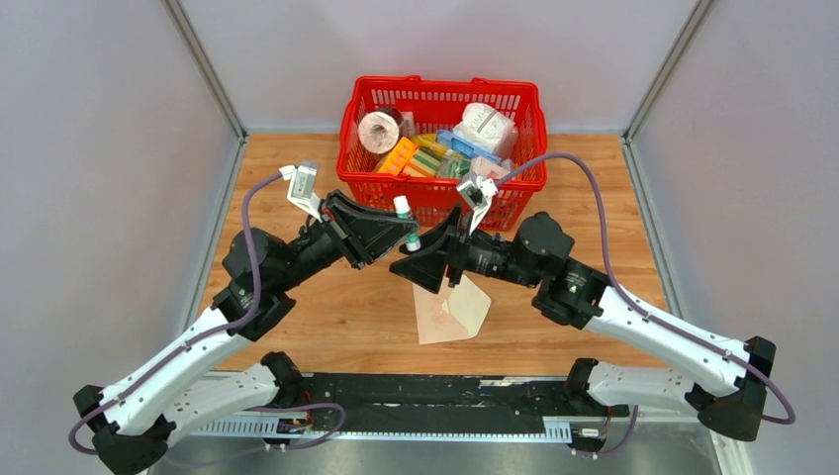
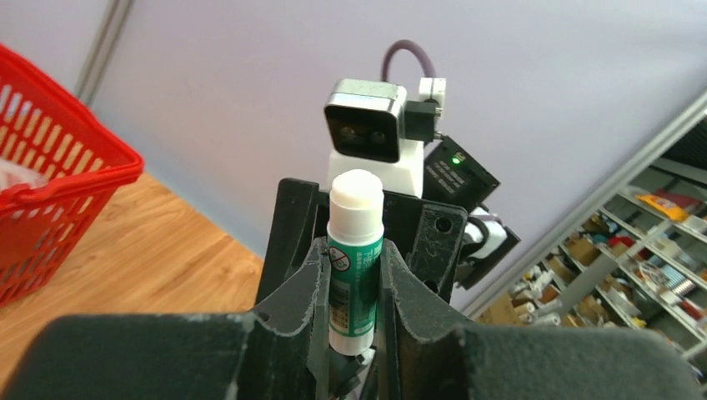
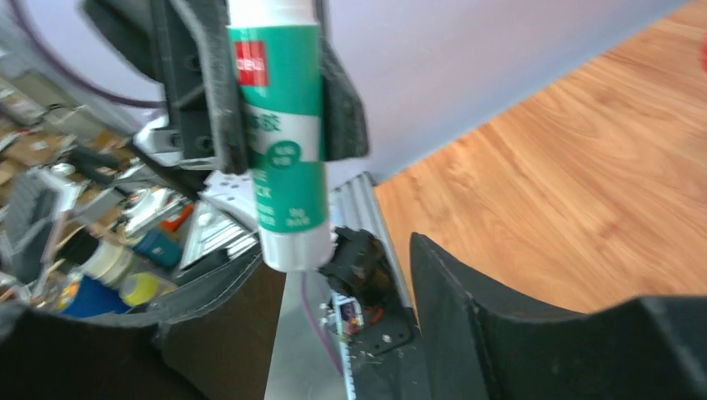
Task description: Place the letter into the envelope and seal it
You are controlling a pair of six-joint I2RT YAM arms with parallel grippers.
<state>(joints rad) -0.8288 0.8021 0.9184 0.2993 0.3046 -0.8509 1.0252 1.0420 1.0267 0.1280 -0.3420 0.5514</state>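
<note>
My left gripper (image 1: 407,231) is shut on a green-and-white glue stick (image 1: 406,220) and holds it upright above the table, in front of the basket. The stick fills the left wrist view (image 2: 356,250) between the fingers (image 2: 292,292). My right gripper (image 1: 420,253) is open and empty, just right of and below the stick. In the right wrist view the stick (image 3: 279,142) hangs above the open jaws, apart from them. The tan envelope (image 1: 447,315) lies flat on the table under my right gripper, partly hidden. Its right part is paler. I cannot pick out the letter as a separate sheet.
A red basket (image 1: 442,91) full of assorted items stands at the back centre, close behind both grippers; its corner also shows in the left wrist view (image 2: 58,179). Grey walls enclose the wooden table (image 1: 297,317) on three sides.
</note>
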